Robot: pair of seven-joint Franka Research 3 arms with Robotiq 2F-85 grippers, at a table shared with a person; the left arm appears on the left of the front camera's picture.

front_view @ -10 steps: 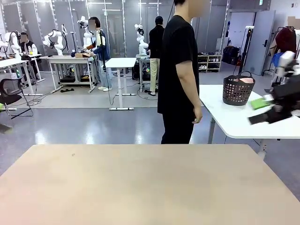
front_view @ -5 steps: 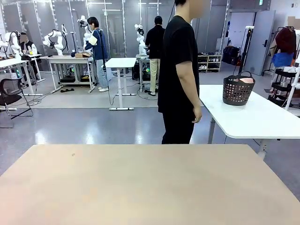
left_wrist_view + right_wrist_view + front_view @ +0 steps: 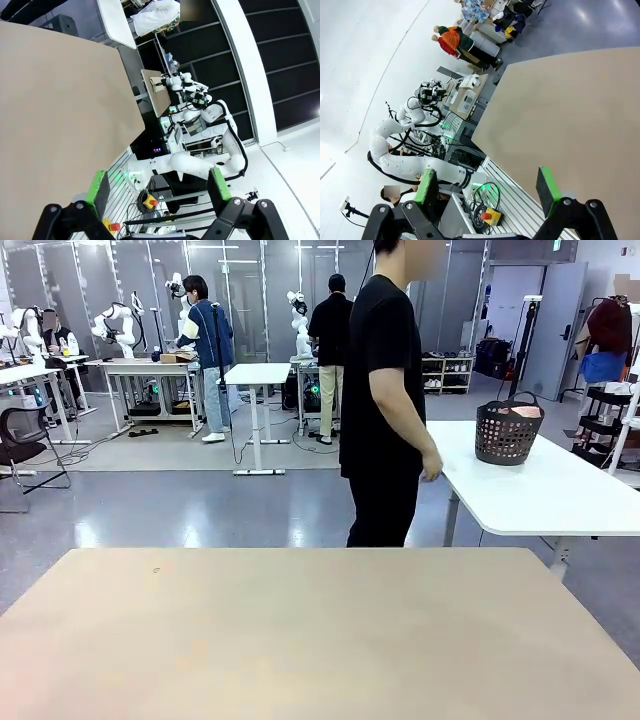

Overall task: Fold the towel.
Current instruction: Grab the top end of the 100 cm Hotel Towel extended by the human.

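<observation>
While the towel [image 3: 527, 411] is well apart from me, a salmon-pink scrap at the rim of the dark basket [image 3: 505, 440] on the white side table [image 3: 540, 502], folding has not begun.

I take that scrap for the towel, though it is too small to be sure. The person [image 3: 385, 390] stands beside that table, one hand [image 3: 430, 468] near its edge, on the basket's side. My tan table [image 3: 300, 640] lies bare. My left gripper [image 3: 157, 187] is held clear of it, fingers spread wide with nothing between them, and my right gripper [image 3: 487, 187] is likewise spread and empty. I judge the step in hand to be waiting for the towel. The next move calls for it laid flat on my table, then each gripper pinching one corner of a hem.
</observation>
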